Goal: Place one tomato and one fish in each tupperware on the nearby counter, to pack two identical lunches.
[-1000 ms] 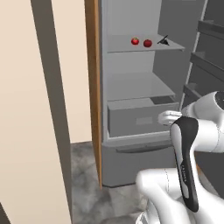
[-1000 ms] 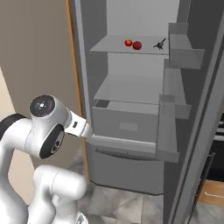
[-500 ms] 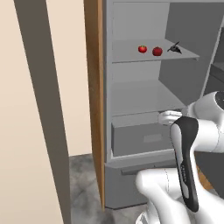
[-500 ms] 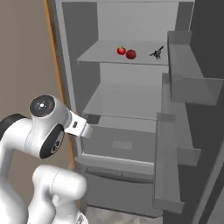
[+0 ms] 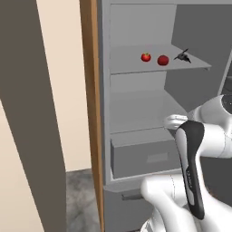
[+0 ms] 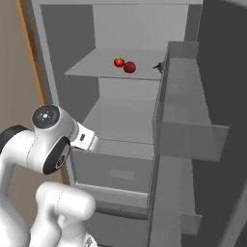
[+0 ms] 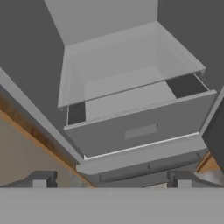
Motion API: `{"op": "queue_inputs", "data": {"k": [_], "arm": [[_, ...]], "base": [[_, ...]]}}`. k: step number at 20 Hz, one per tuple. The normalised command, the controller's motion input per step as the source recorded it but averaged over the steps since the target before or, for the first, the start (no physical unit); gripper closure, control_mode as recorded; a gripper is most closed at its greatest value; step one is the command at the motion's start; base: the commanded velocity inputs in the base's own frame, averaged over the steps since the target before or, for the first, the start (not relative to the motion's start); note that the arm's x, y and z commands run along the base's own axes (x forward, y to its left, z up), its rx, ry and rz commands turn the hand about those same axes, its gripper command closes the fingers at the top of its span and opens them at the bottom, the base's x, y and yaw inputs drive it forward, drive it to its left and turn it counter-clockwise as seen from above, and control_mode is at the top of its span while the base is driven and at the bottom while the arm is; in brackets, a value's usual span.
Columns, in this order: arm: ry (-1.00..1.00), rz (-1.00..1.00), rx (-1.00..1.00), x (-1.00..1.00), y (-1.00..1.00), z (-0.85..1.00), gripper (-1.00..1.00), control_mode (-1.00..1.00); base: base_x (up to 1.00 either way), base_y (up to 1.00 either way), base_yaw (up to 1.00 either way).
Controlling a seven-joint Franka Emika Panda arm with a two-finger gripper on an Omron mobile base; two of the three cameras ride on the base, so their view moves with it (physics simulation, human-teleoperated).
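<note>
Fingers (image 7: 41,179) stand spread wide apart with nothing between them, so you have an empty gripper (image 7: 109,181) looking down into the open fridge (image 5: 136,113). Through the hand camera you see the grey drawer (image 7: 140,127) just ahead of the fingertips, pulled partly out, with a shelf (image 7: 118,83) above it. From the base cameras you find two tomatoes on the upper shelf (image 5: 131,63): the left tomato (image 5: 146,57) and the right tomato (image 5: 163,60) sit just beside each other, apart. A small dark item (image 5: 183,56) lies to their right on that same shelf; you cannot tell what it is. Your arm (image 5: 192,167) is well below that shelf, at drawer height. On the right, the fridge door (image 6: 188,120) stands open with its bins facing you.
</note>
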Motion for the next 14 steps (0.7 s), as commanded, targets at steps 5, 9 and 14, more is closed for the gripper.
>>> {"op": "queue_inputs", "data": {"k": [5,9,14], "arm": [[0.0,0.0,0.0,0.0,0.0,0.0,-1.0,1.0],[0.0,0.0,0.0,0.0,0.0,0.0,-1.0,1.0],[-0.01,-0.06,0.0,0.21,0.04,0.0,-1.0,-1.0]], "base": [[0.45,-0.33,0.0],[0.82,0.26,-0.07],[0.15,0.06,-0.02]]}}
